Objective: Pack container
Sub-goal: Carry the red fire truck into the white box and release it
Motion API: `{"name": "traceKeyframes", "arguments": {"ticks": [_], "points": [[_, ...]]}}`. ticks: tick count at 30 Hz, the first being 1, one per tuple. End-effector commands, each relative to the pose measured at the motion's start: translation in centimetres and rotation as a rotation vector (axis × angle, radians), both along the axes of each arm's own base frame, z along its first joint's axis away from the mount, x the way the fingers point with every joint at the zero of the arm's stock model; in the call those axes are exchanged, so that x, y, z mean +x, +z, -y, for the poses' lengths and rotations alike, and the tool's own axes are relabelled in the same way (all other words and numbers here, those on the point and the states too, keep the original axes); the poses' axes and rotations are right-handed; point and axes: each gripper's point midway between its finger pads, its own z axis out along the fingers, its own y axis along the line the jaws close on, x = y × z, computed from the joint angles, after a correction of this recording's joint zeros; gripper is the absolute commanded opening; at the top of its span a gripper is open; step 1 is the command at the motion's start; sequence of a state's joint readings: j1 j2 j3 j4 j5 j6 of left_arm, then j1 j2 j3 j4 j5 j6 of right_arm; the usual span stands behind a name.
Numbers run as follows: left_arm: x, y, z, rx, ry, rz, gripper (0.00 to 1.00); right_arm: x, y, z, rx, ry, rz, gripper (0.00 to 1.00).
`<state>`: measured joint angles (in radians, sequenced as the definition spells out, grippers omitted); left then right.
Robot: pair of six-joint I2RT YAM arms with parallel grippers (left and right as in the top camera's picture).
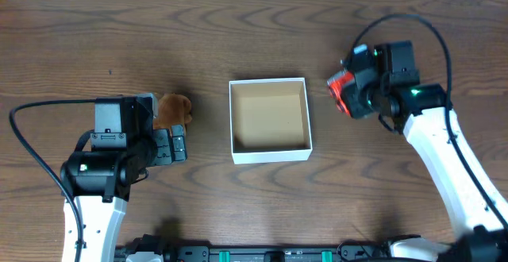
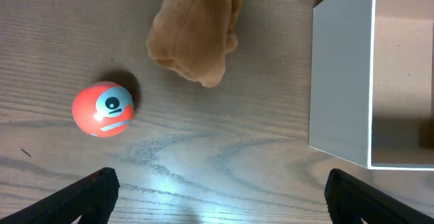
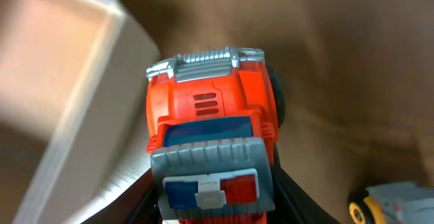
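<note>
Held a red toy truck (image 3: 210, 136) clamped in the right claw (image 1: 347, 94), with the container (image 1: 270, 156) just to its left. Spread the left claw (image 2: 220, 197) wide and empty, with the container to its right. Judged the container light, thin-walled, easily shoved or dented; best pinched on one wall's rim.

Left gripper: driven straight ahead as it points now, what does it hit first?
Probably the brown plush toy, roughly centred ahead of the open left gripper. The red ball sits left of that line, the white box right. Depth is unclear; it could touch the table first.
</note>
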<state>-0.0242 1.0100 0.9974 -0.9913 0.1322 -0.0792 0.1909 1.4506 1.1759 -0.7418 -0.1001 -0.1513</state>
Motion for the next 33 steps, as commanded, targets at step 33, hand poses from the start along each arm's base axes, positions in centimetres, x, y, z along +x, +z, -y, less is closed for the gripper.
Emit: {"name": "traceKeyframes", "arguments": {"ticks": [33], "points": [[0.2,0.5,0.2,-0.035,0.042,0.007,0.98,-3.9,-5.0,-14.6,0.017,-0.423,-0.167,0.01]]}}
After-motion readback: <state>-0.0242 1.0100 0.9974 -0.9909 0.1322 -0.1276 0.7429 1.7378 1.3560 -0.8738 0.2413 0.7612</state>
